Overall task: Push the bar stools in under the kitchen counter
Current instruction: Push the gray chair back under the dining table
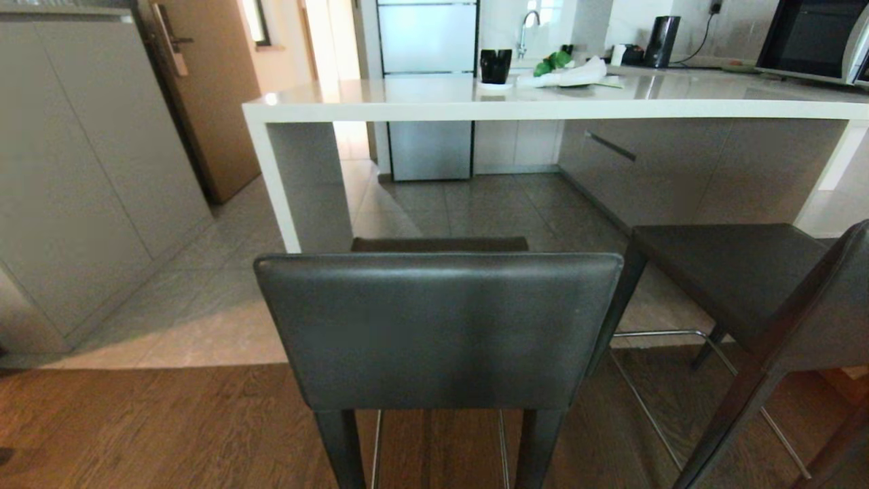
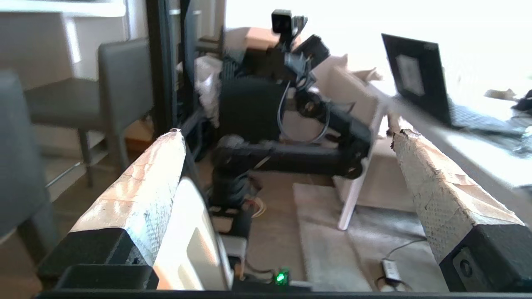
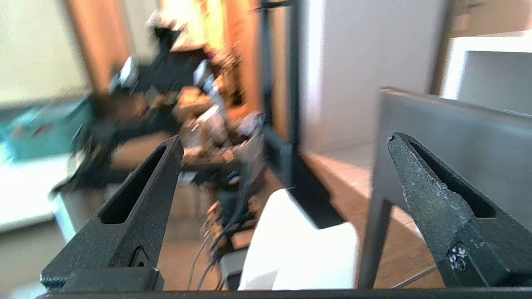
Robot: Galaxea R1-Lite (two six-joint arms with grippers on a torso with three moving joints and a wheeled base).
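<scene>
Two grey bar stools (image 1: 440,329) outside white kitchen counter (image 1: 543,102)

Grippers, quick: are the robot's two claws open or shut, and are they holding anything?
Left gripper: open, holding nothing.
Right gripper: open, holding nothing.

Dark grey bar stools (image 1: 440,326); white kitchen counter (image 1: 543,105).

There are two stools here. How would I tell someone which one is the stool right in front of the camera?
Find the long white counter. Two dark stools stand on its near side, neither pushed under. The one meant is the left stool, by the counter's white end leg, its backrest square to us. Its neighbour, the right stool, is turned at an angle.
</scene>
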